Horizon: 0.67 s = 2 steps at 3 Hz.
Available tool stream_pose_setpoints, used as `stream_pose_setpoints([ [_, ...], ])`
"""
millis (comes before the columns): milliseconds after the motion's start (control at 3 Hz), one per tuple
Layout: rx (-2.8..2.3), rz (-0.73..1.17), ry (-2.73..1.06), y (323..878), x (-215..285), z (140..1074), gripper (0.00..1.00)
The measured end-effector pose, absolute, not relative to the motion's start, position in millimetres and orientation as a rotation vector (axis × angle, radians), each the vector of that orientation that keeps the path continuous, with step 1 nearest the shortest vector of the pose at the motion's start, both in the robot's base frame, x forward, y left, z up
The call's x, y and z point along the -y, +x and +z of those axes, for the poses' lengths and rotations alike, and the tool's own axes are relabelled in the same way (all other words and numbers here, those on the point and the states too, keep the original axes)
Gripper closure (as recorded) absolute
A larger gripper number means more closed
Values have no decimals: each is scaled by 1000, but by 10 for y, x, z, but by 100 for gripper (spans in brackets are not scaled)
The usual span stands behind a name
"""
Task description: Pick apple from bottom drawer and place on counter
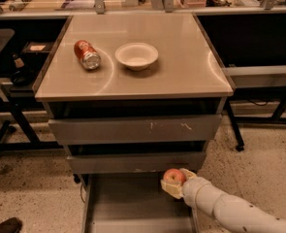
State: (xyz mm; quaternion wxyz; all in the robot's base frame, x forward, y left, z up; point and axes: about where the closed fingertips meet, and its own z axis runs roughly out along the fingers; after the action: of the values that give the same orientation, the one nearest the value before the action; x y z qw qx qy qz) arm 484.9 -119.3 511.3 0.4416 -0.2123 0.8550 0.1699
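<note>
The small red apple (173,176) sits between the fingers of my gripper (175,183), which is shut on it. The gripper holds it over the right rear part of the open bottom drawer (128,203), just in front of the middle drawer's front. My white arm (230,210) reaches in from the lower right. The beige counter (181,67) lies above, at the top of the cabinet.
On the counter a red soda can (86,54) lies on its side at the left, and a white bowl (136,56) stands near the middle. The two upper drawers (133,129) are closed. Dark table frames and legs stand on both sides of the cabinet.
</note>
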Motion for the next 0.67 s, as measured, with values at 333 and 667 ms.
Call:
stream_pose_setpoints([
  [333,-2082,379,-496,4858,1348,5541,100],
  [667,-2044,329,-476,4857,1440,5994,100],
])
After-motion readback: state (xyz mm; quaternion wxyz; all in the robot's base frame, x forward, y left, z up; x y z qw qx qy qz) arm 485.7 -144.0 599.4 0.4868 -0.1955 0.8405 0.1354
